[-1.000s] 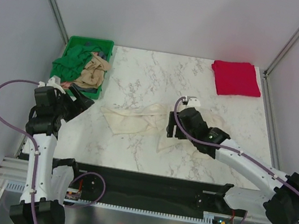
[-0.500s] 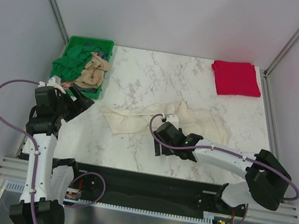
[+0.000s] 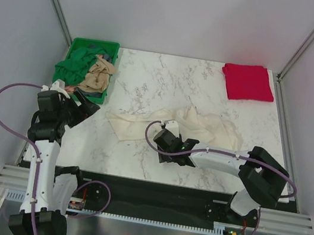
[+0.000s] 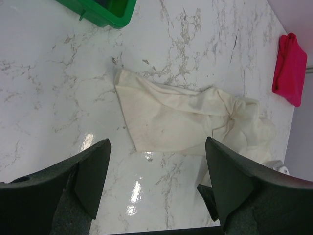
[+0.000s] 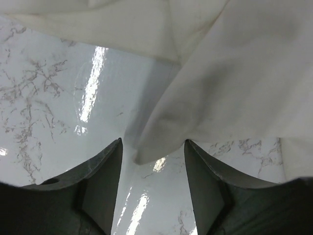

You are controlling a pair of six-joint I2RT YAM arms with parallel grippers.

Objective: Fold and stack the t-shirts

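Top camera first. We count at least six t-shirts. One cream t-shirt point(image 3: 134, 127) lies crumpled in a long strip across the middle of the frame. One red t-shirt point(image 3: 247, 82) is folded into a neat rough square at the upper right. One dark green t-shirt point(image 3: 72, 68) and one tan t-shirt point(image 3: 96, 74) are bunched together with pink and dark blue-grey ones in the single green crate point(image 3: 95, 41) at the upper left. The shirts are all soft plain cloth, and the crate is hard plastic. The table point(image 3: 151, 80) is glossy white marble-look with grey veins, boxed in by plain pale walls point(image 3: 180, 13).

Left wrist view: the left gripper point(image 4: 157, 142) is spread wide above the table, with nothing between its black fingers point(image 4: 88, 176). Past it the cream t-shirt looks smooth at its left end and wrinkled toward the right. There's a corner of the crate at the top and the red t-shirt at the right edge.

Right wrist view: the right gripper point(image 5: 152, 143) sits low over the marble with its jaws parted fairly narrow. A rounded fold of the cream t-shirt pokes into the gap, and neither finger is visibly squeezing it. Cloth fills the top of the frame, and there's light glare on the table.
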